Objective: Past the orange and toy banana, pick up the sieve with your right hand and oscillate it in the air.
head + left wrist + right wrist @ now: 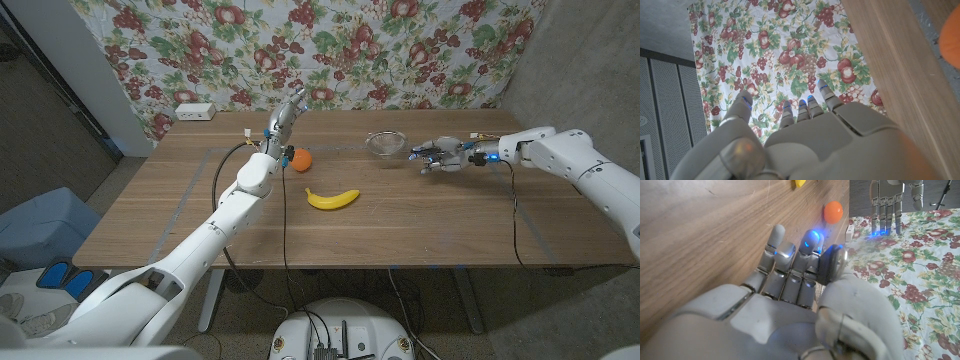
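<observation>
Sieve [385,143]: was held above the wooden table [180,215], far side, right of centre, in the right hand. Right hand [440,156]: hovered just right of the sieve, fingers [790,260] partly curled, holding it. Orange [301,160]: left of the sieve, beside the left hand [283,122], which stood raised with fingers apart, empty. Toy banana [332,199]: nearer, well apart from the sieve.

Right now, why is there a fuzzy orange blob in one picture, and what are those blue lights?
Left wrist view: the orange sits too close to the camera, so it blurs. Right wrist view: blue lights glow on the right hand, and the orange looks sharper there. Head view: even, soft light.
</observation>
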